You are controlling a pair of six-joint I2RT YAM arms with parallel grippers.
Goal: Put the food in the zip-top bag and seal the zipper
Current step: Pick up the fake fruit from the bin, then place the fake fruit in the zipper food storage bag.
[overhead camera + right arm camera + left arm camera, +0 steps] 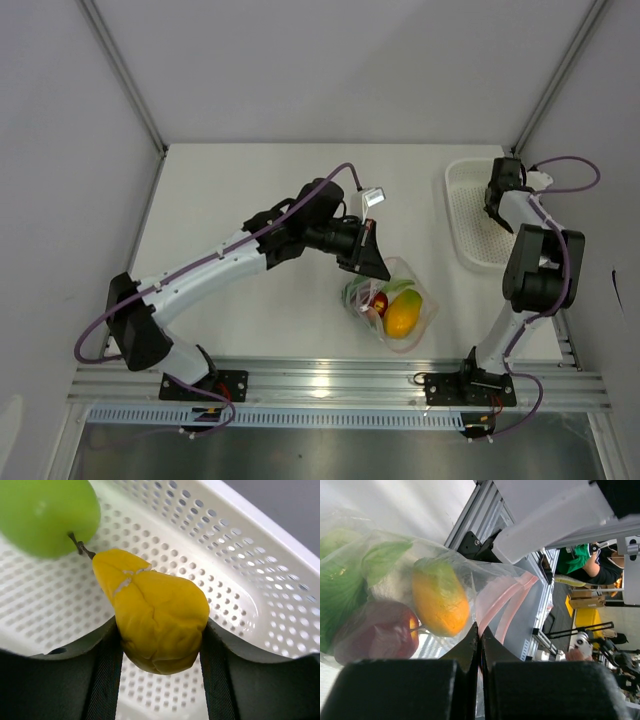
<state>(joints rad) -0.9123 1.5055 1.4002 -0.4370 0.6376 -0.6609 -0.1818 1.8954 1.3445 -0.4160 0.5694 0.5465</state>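
Observation:
The clear zip-top bag point(392, 312) lies near the front middle of the table, holding an orange-yellow fruit point(440, 600), a red apple point(375, 632) and green leafy cabbage point(340, 587). My left gripper point(480, 630) is shut on the bag's edge beside the pink zipper point(507, 600). My right gripper point(160, 630) is over the white basket point(470, 215) and is shut on a yellow fruit point(155, 615), both pads pressing its sides. A green apple point(47, 515) lies in the basket just behind it.
The white mesh basket point(240, 565) stands at the back right by the wall post. Aluminium rails point(340, 385) run along the table's near edge, holding both arm bases. Grey walls enclose the left, back and right sides.

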